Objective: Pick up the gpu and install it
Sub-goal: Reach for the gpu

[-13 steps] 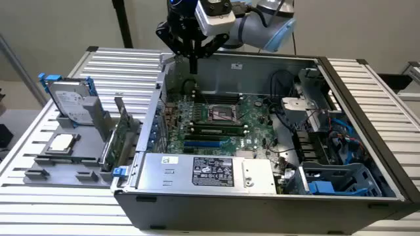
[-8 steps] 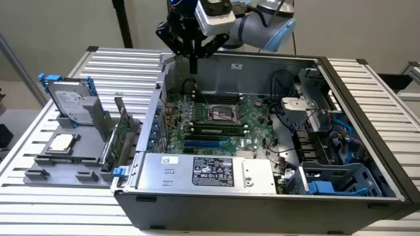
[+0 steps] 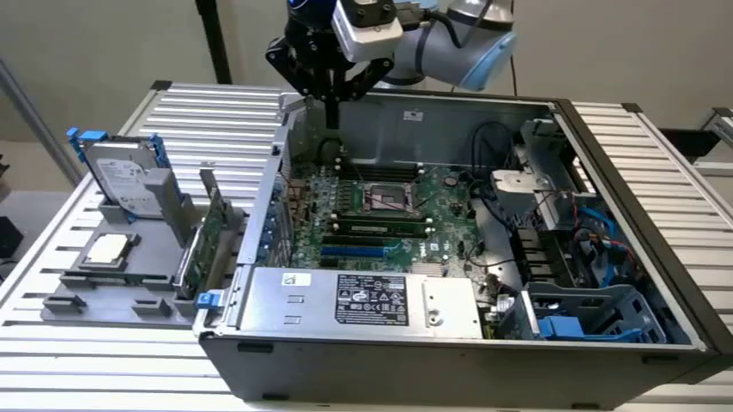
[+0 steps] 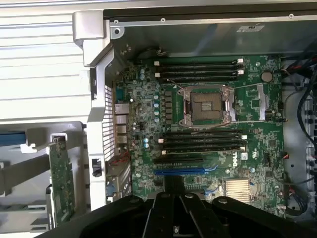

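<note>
The gpu (image 3: 209, 243) is a thin green card standing on edge in a grey holder (image 3: 115, 292) on the slatted table, just outside the open computer case on the exterior view's left. It shows in the wrist view as a narrow green board (image 4: 62, 179). My gripper (image 3: 332, 118) hangs above the case's back corner, high over the motherboard (image 3: 384, 210) and well apart from the gpu. Its black fingers (image 4: 174, 184) are pressed together, shut, with nothing in them. A blue expansion slot (image 4: 178, 171) lies on the motherboard beneath the gripper.
A silver hard drive with blue rails (image 3: 124, 178) and a small square CPU chip (image 3: 106, 249) sit in the same holder. The case wall (image 3: 269, 206) stands between holder and motherboard. A power supply (image 3: 366, 300) lies in the case's near side, with cables and a blue drive cage (image 3: 584, 318) on the exterior view's right.
</note>
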Action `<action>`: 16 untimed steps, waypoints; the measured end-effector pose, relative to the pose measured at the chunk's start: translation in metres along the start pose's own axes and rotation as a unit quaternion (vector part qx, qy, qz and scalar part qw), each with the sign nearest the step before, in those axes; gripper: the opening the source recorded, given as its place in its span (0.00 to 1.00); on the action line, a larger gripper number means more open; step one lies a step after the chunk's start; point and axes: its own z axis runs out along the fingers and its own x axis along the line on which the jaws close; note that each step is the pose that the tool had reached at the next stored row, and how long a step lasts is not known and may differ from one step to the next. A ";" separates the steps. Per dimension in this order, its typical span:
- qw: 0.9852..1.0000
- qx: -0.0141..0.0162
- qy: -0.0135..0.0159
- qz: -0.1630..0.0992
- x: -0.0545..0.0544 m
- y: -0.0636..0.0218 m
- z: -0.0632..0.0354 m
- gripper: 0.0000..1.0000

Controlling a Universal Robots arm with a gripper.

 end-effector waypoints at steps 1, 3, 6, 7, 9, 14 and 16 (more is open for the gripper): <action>1.000 0.000 0.000 0.000 0.004 -0.0010 0.0000 0.00; 1.000 0.000 0.000 0.000 0.013 -0.0029 -0.0003 0.00; 1.000 0.000 0.000 0.000 0.027 -0.0068 -0.0007 0.00; 1.000 0.000 0.000 0.000 0.031 -0.0082 -0.0009 0.00; 1.000 0.000 0.000 0.000 0.040 -0.0114 -0.0012 0.00; 1.000 0.000 0.000 0.000 0.062 -0.0208 -0.0021 0.00; 1.000 0.000 0.000 0.000 0.071 -0.0247 -0.0024 0.00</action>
